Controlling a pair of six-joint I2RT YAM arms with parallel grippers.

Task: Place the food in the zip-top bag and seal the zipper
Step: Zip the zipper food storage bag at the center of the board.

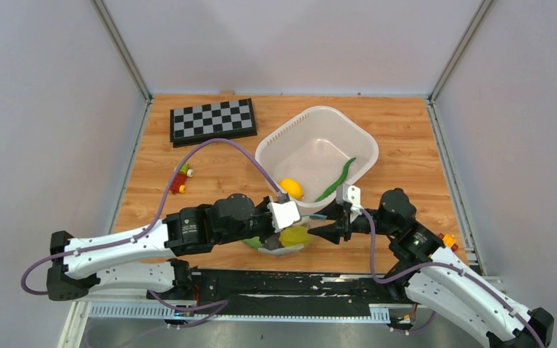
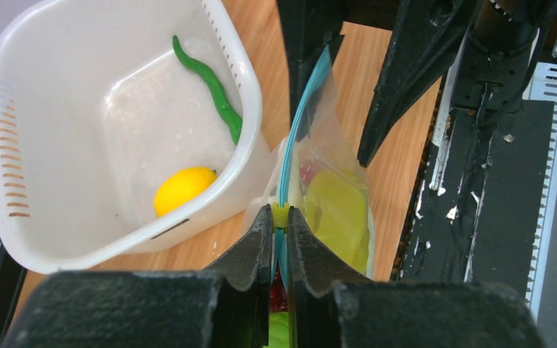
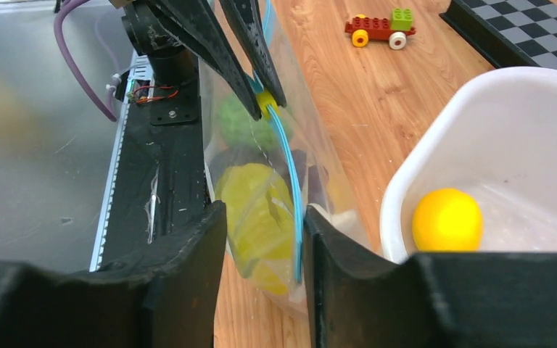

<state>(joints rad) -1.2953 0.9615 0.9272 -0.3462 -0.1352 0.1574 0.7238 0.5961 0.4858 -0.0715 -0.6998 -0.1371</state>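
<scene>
The clear zip-top bag (image 1: 284, 241) hangs upright between my two grippers, just in front of the basket. Its teal zipper (image 2: 301, 116) runs from one gripper to the other. My left gripper (image 2: 281, 217) is shut on the zipper at its small yellow slider (image 3: 265, 101). My right gripper (image 3: 265, 217) stands open, its fingers either side of the bag's other end, the zipper (image 3: 295, 210) close to one finger. Yellow-green food (image 3: 257, 210), a green piece (image 3: 236, 119) and something red (image 2: 306, 172) lie inside the bag. A lemon (image 1: 291, 188) and a green chili (image 1: 337, 179) lie in the basket.
The white perforated basket (image 1: 318, 109) stands just behind the bag, its near corner almost against it. A chessboard (image 1: 212, 121) lies at the back left, and a small toy block car (image 1: 180, 178) sits left of the basket. The black base rail (image 1: 290, 286) runs along the near edge.
</scene>
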